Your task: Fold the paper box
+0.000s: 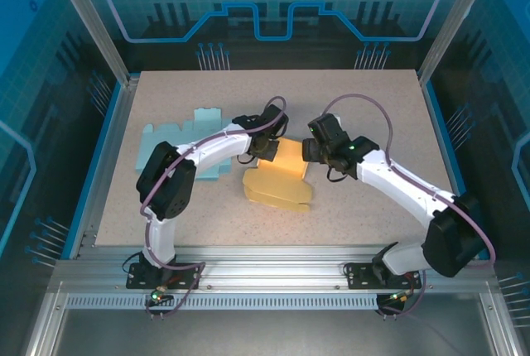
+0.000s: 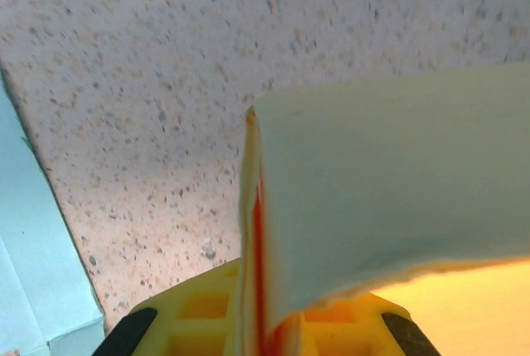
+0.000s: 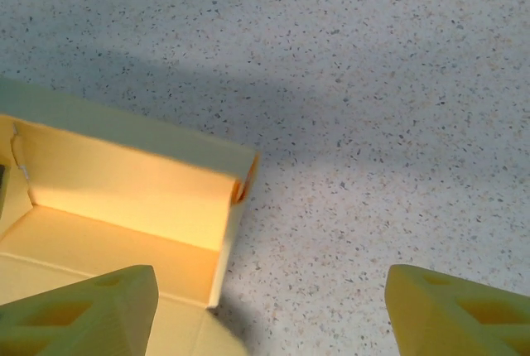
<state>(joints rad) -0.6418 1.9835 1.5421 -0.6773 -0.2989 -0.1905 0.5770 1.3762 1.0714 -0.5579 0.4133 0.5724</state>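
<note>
**Yellow box pinched on the left, released on the right**

The left gripper (image 2: 265,333) is closed on an upright wall of the yellow paper box (image 2: 389,199), which is clamped between its 2 fingers. The right gripper (image 3: 273,310) is spread wide and nothing is held. The box's open corner is seen just ahead of 1 finger (image 3: 83,310). A flat blue sheet (image 1: 207,128) is noted to the left gripper's left, on the table (image 1: 373,108).

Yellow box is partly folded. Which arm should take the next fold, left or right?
Right, most likely. The right gripper is open and free, hanging just beside the yellow paper box and its raised wall. The left gripper is shut on an upright panel of the box, so letting go could drop that fold.
</note>
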